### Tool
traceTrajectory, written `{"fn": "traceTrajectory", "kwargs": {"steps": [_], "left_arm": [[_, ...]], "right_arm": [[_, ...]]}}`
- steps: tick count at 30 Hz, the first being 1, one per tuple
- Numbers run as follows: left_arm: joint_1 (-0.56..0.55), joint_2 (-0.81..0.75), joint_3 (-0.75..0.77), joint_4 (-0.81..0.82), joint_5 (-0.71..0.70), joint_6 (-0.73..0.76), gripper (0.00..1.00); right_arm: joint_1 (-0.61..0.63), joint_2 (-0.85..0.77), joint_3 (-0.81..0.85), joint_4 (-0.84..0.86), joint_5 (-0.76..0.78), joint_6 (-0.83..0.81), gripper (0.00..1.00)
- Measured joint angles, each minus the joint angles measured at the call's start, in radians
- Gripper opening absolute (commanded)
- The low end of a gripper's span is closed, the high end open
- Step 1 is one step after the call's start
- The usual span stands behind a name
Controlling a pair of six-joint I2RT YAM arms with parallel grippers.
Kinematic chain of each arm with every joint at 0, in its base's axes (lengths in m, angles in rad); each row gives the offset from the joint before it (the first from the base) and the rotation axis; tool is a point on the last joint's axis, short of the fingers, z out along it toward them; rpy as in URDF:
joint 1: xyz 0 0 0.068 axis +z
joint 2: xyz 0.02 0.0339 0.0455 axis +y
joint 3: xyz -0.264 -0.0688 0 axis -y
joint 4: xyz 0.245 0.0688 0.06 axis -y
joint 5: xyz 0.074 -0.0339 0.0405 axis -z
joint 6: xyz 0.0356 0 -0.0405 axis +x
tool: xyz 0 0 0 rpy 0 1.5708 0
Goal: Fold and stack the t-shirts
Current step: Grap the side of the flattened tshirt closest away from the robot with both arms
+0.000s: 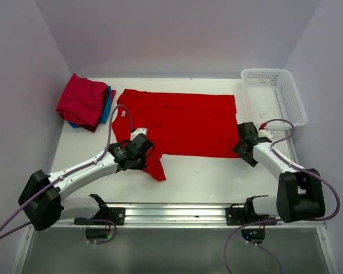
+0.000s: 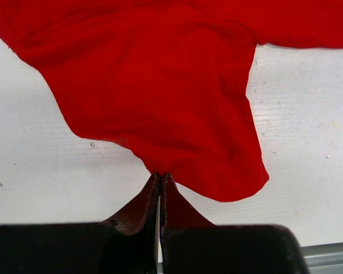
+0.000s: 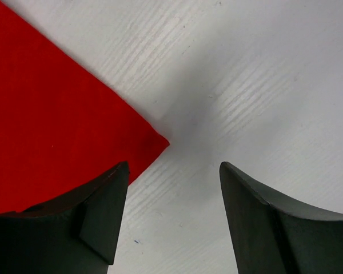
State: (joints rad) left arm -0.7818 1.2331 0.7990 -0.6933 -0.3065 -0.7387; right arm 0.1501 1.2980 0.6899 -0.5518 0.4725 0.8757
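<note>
The large bright red t-shirt [image 1: 183, 123] lies spread across the middle of the table. My left gripper [image 1: 144, 149] is shut on the shirt's near left edge, and the left wrist view shows the cloth [image 2: 160, 97] pinched at the fingertips [image 2: 160, 177]. My right gripper [image 1: 244, 149] is open and empty just off the shirt's near right corner [image 3: 154, 140]. The crimson-pink t-shirt [image 1: 82, 101] lies folded at the back left on the teal-blue t-shirt [image 1: 107, 108], of which only an edge shows.
A white plastic mesh basket [image 1: 272, 98] stands at the back right. Bare white table [image 1: 206, 177] lies in front of the red shirt, down to the metal rail at the near edge.
</note>
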Motion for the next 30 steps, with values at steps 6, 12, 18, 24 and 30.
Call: {"fn": "traceTrajectory", "kwargs": {"steps": [6,12,18,24,30], "left_arm": [[0.008,0.0,-0.024,0.022,0.016,-0.001,0.0],[0.008,0.0,-0.027,0.024,0.022,-0.001,0.0],[0.008,0.0,-0.027,0.024,0.023,-0.002,0.0],[0.008,0.0,-0.027,0.022,0.023,-0.002,0.0],[0.008,-0.003,-0.027,0.016,0.014,-0.002,0.0]], "right_arm": [[-0.039,0.096,-0.001,0.076,-0.045,-0.006,0.63],[-0.056,0.119,-0.001,0.122,-0.064,-0.014,0.47],[-0.061,0.121,-0.003,0.153,-0.075,-0.021,0.21],[-0.061,0.119,-0.01,0.161,-0.077,-0.023,0.11],[-0.061,0.077,-0.026,0.151,-0.082,-0.025,0.02]]}}
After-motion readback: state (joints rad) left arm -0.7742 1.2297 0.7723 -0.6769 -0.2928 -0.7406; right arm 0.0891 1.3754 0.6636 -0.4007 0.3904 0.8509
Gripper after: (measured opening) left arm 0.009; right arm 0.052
